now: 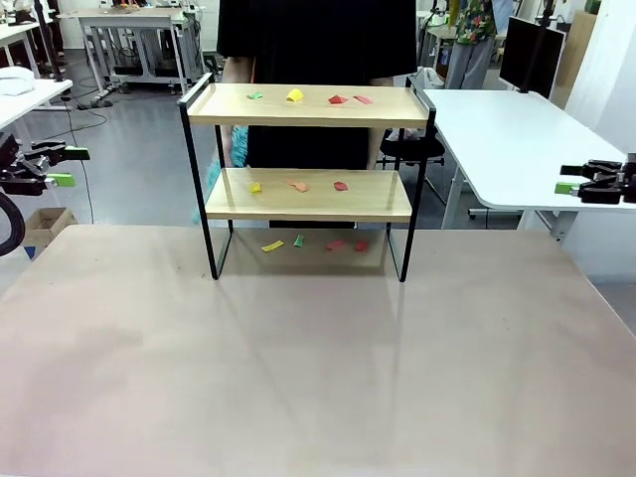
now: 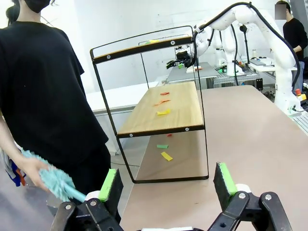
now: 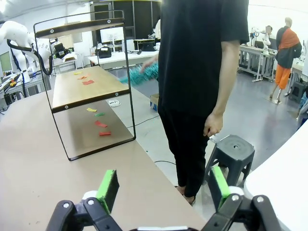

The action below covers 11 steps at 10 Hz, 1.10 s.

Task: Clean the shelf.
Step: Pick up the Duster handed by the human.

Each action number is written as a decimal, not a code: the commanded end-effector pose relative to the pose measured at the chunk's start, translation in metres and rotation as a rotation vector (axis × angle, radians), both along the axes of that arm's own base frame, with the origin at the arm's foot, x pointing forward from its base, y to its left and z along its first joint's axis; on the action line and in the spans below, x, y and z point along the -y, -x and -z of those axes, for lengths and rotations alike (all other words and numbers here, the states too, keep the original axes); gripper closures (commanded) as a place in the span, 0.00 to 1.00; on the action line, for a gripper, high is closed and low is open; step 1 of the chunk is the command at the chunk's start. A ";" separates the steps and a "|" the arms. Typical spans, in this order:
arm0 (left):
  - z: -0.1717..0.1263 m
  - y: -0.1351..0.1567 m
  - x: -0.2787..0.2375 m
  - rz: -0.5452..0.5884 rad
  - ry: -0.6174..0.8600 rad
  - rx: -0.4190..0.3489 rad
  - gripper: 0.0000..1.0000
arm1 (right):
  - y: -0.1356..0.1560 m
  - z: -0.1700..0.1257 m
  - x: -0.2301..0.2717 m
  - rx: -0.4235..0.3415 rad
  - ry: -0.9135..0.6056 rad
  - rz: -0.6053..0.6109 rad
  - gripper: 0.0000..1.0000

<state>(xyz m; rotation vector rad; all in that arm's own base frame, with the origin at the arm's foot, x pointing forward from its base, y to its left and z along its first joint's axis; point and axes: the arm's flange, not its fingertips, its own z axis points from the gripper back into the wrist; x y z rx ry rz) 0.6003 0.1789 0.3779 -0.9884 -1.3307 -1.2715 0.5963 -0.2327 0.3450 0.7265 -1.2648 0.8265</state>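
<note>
Both claws stand wide open and empty: the left claw [image 1: 68,167] well to the left of the shelf [image 1: 308,107], the right claw [image 1: 571,179] well to its right. The shelf stands toward the worktop's [image 1: 298,378] far edge, with coloured paper scraps [image 1: 295,95] on both boards and underneath. Behind the shelf, a person [image 1: 318,40] holds a teal duster [image 2: 53,180].

Front camera: robot's side, faces shelf [image 1: 308,106] across table [image 1: 298,378], fairly near. Wrist cameras: opposite flanks, facing shelf ends; all share shelf.
</note>
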 end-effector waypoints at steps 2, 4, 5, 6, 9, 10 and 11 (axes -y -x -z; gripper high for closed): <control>0.000 0.000 0.000 0.000 0.002 0.001 0.00 | 0.000 -0.001 0.000 0.001 0.001 -0.001 0.00; 0.000 0.000 0.000 0.000 0.002 0.001 0.00 | 0.000 -0.001 0.000 0.001 0.001 -0.001 0.00; 0.000 0.000 0.000 0.000 0.002 0.001 0.00 | 0.000 -0.001 0.000 0.001 0.001 -0.001 0.00; 0.000 0.000 0.000 0.000 0.002 0.001 0.00 | 0.000 -0.001 0.000 0.001 0.001 -0.001 0.00; 0.000 0.000 0.000 0.000 0.002 0.001 0.00 | 0.000 -0.001 0.000 0.001 0.001 -0.001 0.00; 0.000 0.000 0.000 0.000 0.002 0.001 0.00 | 0.000 -0.001 0.000 0.001 0.001 -0.001 0.00; 0.000 0.000 0.000 0.000 0.002 0.001 0.00 | 0.000 -0.001 0.000 0.001 0.001 -0.001 0.00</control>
